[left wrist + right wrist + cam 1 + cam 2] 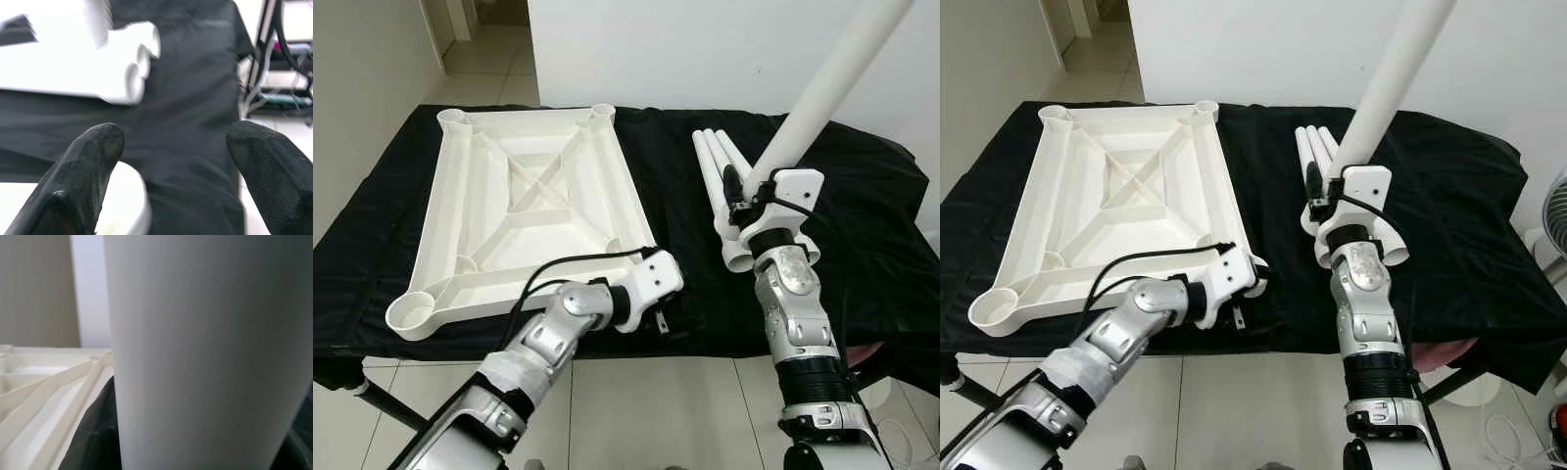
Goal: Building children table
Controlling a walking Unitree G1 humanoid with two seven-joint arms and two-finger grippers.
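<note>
The right gripper [751,199] clenches a white table leg [822,93], its long axis tilted up and away from the upturned tabletop [524,201], which lies to the leg's left on the black cloth [862,225]. The left gripper [173,161], fingers spread and empty, hovers by the tabletop's near right corner socket [619,245], the closer target. Spare legs [720,166] lie beside the right gripper.

Left pincer [171,161] agape, right pincer [751,188] clamped.

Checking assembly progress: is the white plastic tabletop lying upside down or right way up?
Upside down: the white plastic tabletop shows its cross ribs and four open corner sockets facing up, all empty.
</note>
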